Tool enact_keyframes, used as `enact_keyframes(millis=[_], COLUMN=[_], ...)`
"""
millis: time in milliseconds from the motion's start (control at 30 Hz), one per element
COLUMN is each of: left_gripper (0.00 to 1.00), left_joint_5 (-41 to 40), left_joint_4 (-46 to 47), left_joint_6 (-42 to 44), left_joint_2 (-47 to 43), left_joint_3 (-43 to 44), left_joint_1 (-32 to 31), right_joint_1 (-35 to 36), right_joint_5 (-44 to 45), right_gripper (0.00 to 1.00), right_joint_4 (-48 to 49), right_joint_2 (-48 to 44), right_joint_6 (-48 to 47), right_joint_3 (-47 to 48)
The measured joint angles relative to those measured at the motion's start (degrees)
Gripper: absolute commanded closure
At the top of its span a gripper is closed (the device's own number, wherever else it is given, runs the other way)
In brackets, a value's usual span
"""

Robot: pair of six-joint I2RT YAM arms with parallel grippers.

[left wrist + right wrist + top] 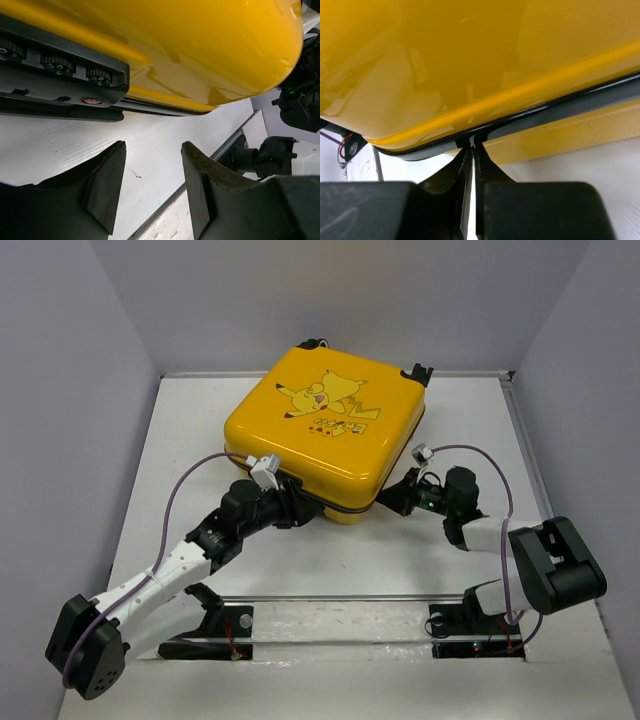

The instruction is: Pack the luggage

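Note:
The luggage (320, 430) is a yellow hard-shell suitcase lying flat and closed on the white table, cartoon print facing up. My left gripper (300, 508) sits at its near-left edge. In the left wrist view this gripper (154, 145) is open over bare table, just below the yellow shell (200, 50) and a black lock block with small dials (65, 75). My right gripper (395, 502) is at the near-right corner. In the right wrist view it (472, 147) is shut, its tips pressed against the black zipper band (560, 107) under the shell (470, 65). Whether a zipper pull is pinched is unclear.
Black wheels (418, 372) stick out at the suitcase's far side. Grey walls enclose the table on the left, back and right. A metal rail (340, 597) runs along the near edge by the arm bases. The right arm (300, 95) shows in the left wrist view.

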Motion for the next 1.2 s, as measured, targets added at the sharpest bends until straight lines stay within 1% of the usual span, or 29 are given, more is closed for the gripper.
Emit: enact_keyframes(millis=[100,200,300,367,467,533,567,633,733,800,867,933,1000,1033,1100,1133,1200], left_gripper=[0.42,0.42,0.42,0.43,0.43,0.43,0.43,0.43,0.43,0.43,0.43,0.43,0.42,0.39,0.35,0.29,0.21], left_joint_5=[0.0,0.0,-0.3,-0.7,-0.6,-0.3,-0.2,0.1,0.0,-0.1,0.0,0.3,0.3,0.1,-0.7,-0.7,-0.2], left_joint_4=[0.6,1.4,2.6,3.2,3.4,3.3,3.2,2.6,1.5,1.0,0.1,-1.5,-3.9,-5.6,-9.7,-12.0,-15.2], left_joint_6=[0.0,0.0,0.0,0.2,0.2,0.2,0.2,0.2,0.2,0.3,0.7,1.3,1.9,2.4,3.8,4.6,6.1], left_joint_2=[1.9,3.7,5.5,6.8,8.8,10.2,11.1,12.8,14.3,15.8,16.9,17.5,17.8,17.9,17.9,17.9,17.0], left_joint_3=[0.6,1.5,3.3,5.1,7.1,7.7,8.3,9.6,11.1,12.3,13.3,14.5,16.0,16.9,19.5,21.1,24.2], left_joint_1=[0.0,-0.2,-0.2,-0.2,-0.2,-0.6,-0.8,-1.3,-2.6,-3.6,-4.2,-4.5,-4.4,-4.4,-4.5,-4.5,-3.3], right_joint_1=[0.1,0.6,3.2,5.8,12.5,18.5,20.1,25.4,33.0,37.6,42.6,47.8,51.3,52.6,53.7,54.1,55.2], right_joint_5=[-0.4,0.9,5.7,11.0,20.8,26.4,28.7,35.8,44.8,50.1,56.8,63.9,68.2,71.1,74.6,75.9,79.2], right_gripper=[0.93,0.93,0.93,0.93,0.93,0.93,0.93,0.93,0.93,0.93,0.93,0.93,0.93,0.93,0.93,0.93,0.93], right_joint_4=[1.6,1.0,-2.5,-6.9,-16.6,-23.8,-25.6,-30.6,-33.5,-35.3,-36.8,-39.1,-39.0,-38.0,-36.2,-35.1,-32.7], right_joint_2=[1.0,-0.3,-4.6,-9.1,-18.3,-24.6,-26.2,-30.3,-31.8,-30.8,-26.8,-19.3,-12.3,-8.5,-4.4,-3.2,-0.4], right_joint_6=[0.5,1.0,1.1,1.3,1.6,2.1,2.4,3.9,6.1,7.0,7.8,8.3,8.7,9.1,10.2,10.8,11.9], right_joint_3=[0.0,-0.6,-2.2,-2.9,-4.2,-4.5,-4.5,-4.5,-4.0,-2.5,0.7,6.5,11.1,13.9,16.0,16.5,17.6])
